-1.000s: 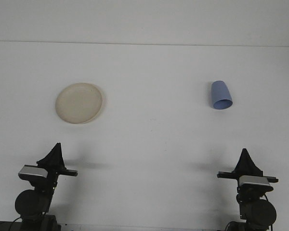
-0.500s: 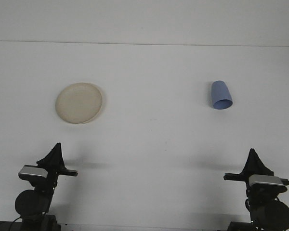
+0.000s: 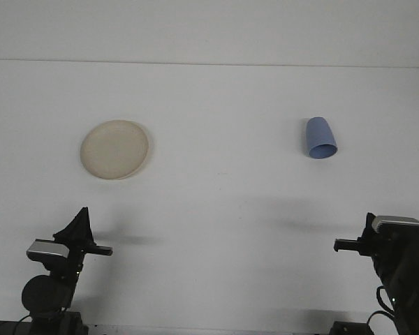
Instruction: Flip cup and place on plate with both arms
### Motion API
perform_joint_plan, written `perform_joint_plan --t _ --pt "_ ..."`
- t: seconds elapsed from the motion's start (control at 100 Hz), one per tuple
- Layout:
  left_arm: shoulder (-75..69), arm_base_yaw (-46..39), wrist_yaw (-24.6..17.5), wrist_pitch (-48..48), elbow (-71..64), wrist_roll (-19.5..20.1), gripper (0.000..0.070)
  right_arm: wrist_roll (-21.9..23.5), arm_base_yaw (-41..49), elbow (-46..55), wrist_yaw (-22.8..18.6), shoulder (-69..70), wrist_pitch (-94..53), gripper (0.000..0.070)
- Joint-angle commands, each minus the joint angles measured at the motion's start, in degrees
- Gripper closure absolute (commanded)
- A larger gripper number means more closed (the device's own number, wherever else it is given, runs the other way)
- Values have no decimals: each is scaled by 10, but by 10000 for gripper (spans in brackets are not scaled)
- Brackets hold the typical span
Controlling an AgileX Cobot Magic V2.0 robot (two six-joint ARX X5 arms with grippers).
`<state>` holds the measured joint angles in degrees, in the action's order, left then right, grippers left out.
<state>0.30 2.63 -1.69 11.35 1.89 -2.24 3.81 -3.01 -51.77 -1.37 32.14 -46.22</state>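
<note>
At lower left of the frame, left gripper (image 3: pixel 82 216) seen with fingers drawn together to a point, cream plate (image 3: pixel 115 149) at upper left, wide bare white table (image 3: pixel 216 209) between, blue cup (image 3: pixel 320 138) lying on its side at upper right, well apart from the plate, right gripper (image 3: pixel 356 244) at lower right edge, no writing legible.

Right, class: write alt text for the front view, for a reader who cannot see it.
A blue cup lies on its side at the right of a white table, far from a beige plate at the left. Two robot arms sit at the near edge, the left gripper and the right gripper touching nothing.
</note>
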Motion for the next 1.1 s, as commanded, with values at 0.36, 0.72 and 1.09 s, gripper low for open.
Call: perform_joint_plan --t 0.36,0.72,1.09 --pt "-1 0 0 7 -11 3 689 19 1 -7 -2 21 -7 482" --pt "-1 0 0 7 -11 3 689 19 1 -7 -1 48 23 260" --pt "-1 0 0 7 -11 3 689 -25 -1 -6 1 222 210 260"
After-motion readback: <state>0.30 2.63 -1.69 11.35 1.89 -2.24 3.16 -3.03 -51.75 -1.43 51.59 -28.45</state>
